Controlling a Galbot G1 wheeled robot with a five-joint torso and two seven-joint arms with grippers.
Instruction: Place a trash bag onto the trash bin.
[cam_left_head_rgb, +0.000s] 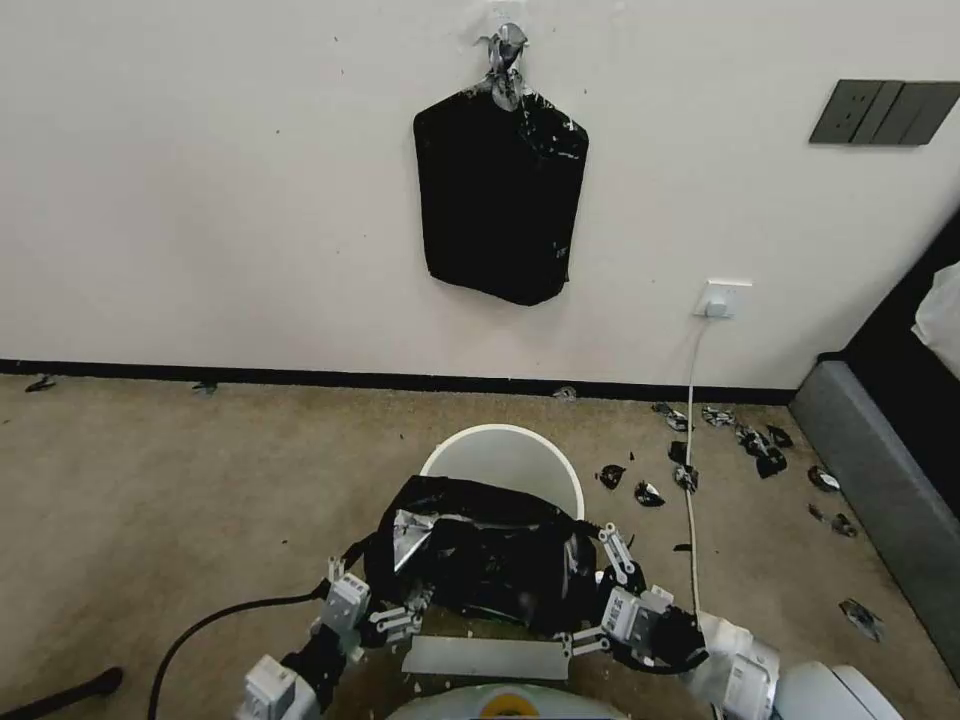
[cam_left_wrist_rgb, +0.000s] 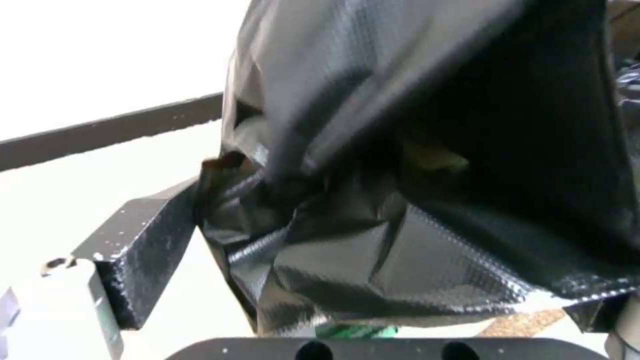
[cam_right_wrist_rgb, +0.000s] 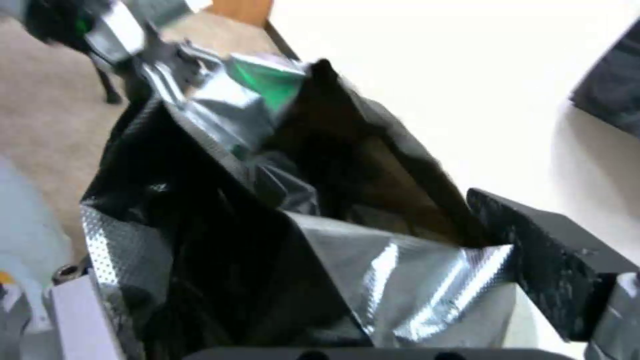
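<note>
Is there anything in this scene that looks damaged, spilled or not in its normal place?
Yes. Small torn black plastic scraps lie scattered on the carpet right of the trash bin, near the white cable. A flat black bundle hangs on the wall, its knotted top frayed. The trash bag is bunched between both tools, not yet over the rim.

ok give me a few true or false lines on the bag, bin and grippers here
1. The trash bag is held between both grippers. True.
2. The trash bag fully sheathes the trash bin. False: the far rim is bare.
3. The left gripper is at the bag's left side, the right gripper at its right. True.
4. The black bundle lies on the floor. False: it hangs on the wall.
</note>
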